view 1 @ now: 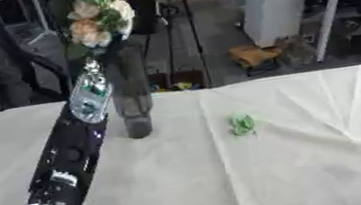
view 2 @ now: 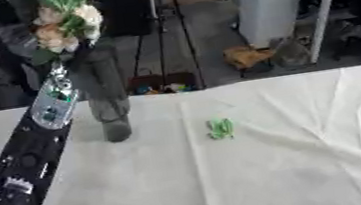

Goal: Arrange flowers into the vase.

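Vase stands on table, left of centre; flowers above it. Leaf sprig lies to its right, apart. Left arm just left of vase.

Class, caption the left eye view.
Robot's left arm raises cream-and-peach flower bunch above tall dark vase on white-clothed table.

A pale cloth with soft creases covers the table. Beyond its far edge lies a dark floor. A white cabinet stands on it, beside a white-legged desk cluttered on top. Something orange, perhaps a bag, lies near the cabinet. Tripod legs rise behind.
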`<action>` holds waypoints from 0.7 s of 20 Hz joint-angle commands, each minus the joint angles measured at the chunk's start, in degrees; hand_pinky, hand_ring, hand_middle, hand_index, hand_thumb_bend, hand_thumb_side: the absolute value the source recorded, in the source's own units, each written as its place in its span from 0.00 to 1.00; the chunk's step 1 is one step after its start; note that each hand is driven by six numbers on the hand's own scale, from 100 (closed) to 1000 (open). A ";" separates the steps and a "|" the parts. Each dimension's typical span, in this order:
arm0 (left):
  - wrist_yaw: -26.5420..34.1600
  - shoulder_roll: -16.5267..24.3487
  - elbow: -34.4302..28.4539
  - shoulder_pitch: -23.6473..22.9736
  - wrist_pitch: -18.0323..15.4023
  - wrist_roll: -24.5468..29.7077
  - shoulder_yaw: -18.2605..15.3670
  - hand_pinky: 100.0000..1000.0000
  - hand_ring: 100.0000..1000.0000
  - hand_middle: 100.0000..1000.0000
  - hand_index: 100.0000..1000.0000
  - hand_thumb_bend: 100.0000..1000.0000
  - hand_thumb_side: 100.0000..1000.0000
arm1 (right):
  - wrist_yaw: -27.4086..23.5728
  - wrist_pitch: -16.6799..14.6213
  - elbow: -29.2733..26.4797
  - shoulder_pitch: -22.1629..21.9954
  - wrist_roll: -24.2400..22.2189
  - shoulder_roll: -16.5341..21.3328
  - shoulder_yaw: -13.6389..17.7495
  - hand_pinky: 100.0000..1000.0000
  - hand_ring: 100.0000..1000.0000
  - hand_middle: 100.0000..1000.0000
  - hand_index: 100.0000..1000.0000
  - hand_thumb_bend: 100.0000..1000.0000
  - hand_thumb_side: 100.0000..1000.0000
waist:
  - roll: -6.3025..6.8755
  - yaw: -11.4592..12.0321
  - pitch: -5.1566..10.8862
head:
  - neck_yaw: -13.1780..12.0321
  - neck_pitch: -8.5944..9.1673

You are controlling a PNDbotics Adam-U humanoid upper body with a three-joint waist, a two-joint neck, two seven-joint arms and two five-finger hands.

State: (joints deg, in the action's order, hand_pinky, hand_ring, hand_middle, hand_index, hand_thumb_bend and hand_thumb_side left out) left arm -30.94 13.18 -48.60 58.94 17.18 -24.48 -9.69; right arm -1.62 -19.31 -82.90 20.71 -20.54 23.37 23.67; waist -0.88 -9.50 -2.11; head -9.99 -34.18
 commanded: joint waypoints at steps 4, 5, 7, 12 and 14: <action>-1.47 1.70 0.24 1.12 0.75 -1.11 -0.40 0.84 0.73 0.79 0.87 1.00 0.61 | 0.48 -0.12 -0.55 1.06 -0.28 0.87 0.47 0.74 0.93 0.52 0.63 0.00 0.51 | -0.07 0.01 0.60 | 0.18 -0.13; -1.70 1.73 0.55 1.12 0.97 -0.84 -0.43 0.84 0.73 0.79 0.87 1.00 0.61 | 0.50 -0.10 -0.55 1.07 -0.27 0.85 0.48 0.74 0.93 0.52 0.63 0.00 0.51 | -0.07 0.01 0.61 | 0.20 -0.13; -2.13 1.76 1.06 1.10 1.32 -0.29 -0.48 0.84 0.73 0.79 0.87 1.00 0.61 | 0.54 -0.08 -0.56 1.09 -0.27 0.84 0.48 0.74 0.93 0.52 0.63 0.00 0.51 | -0.09 0.03 0.63 | 0.23 -0.14; -3.17 1.94 2.15 0.82 2.02 1.57 -0.41 0.84 0.73 0.79 0.87 1.00 0.61 | 0.58 -0.05 -0.58 1.12 -0.26 0.78 0.52 0.74 0.93 0.52 0.63 0.00 0.51 | -0.12 0.12 0.65 | 0.39 -0.15; -3.53 1.96 2.38 0.64 2.15 2.36 -0.35 0.84 0.73 0.78 0.87 1.00 0.62 | 0.60 -0.05 -0.58 1.14 -0.25 0.75 0.53 0.74 0.93 0.52 0.63 0.00 0.51 | -0.15 0.21 0.65 | 0.43 -0.15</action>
State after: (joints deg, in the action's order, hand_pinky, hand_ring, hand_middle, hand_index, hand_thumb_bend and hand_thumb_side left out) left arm -33.95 13.64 -45.71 58.45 19.26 -22.66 -9.81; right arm -1.55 -19.21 -82.90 20.73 -20.65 22.92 23.69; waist -0.80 -9.34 -2.11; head -9.76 -34.18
